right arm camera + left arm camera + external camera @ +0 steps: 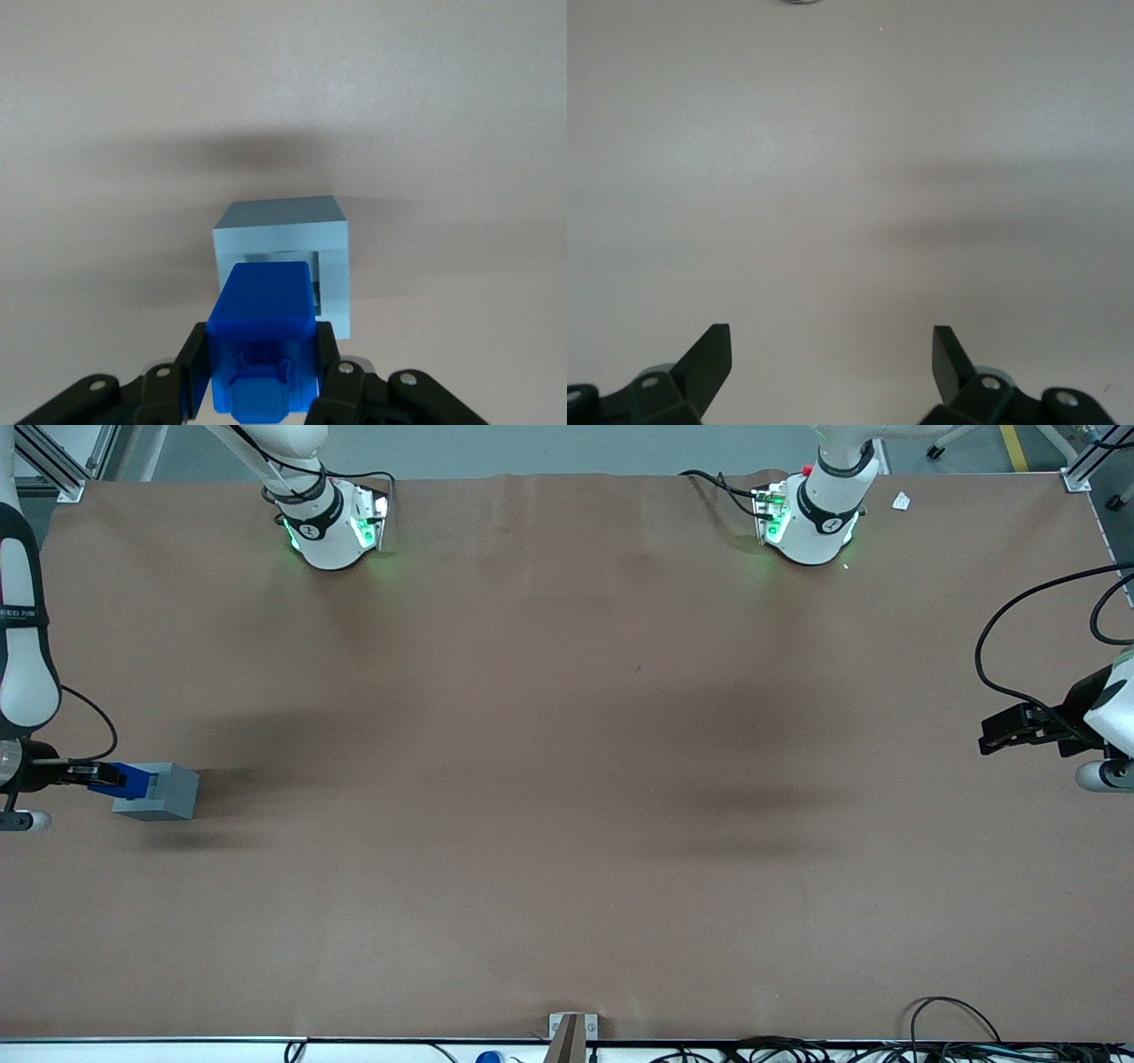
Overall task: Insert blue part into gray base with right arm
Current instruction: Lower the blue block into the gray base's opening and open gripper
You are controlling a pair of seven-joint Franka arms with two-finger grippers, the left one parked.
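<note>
Right arm [22, 646] reaches in low at the working arm's end of the desk [567, 824]; its claw [257, 376] pinches the blue part [263, 341] from both sides. Blue part's long axis stands roughly upright, pointing from the claw into the gray base [288, 248]; its leading end sits at the base's square recess, which faces the claw. Gray base hangs above the desk close to that end's edge, about midway along it.

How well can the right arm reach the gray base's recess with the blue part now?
Probably yes: the gripper holds the blue part right at the gray base, nothing between them.
</note>
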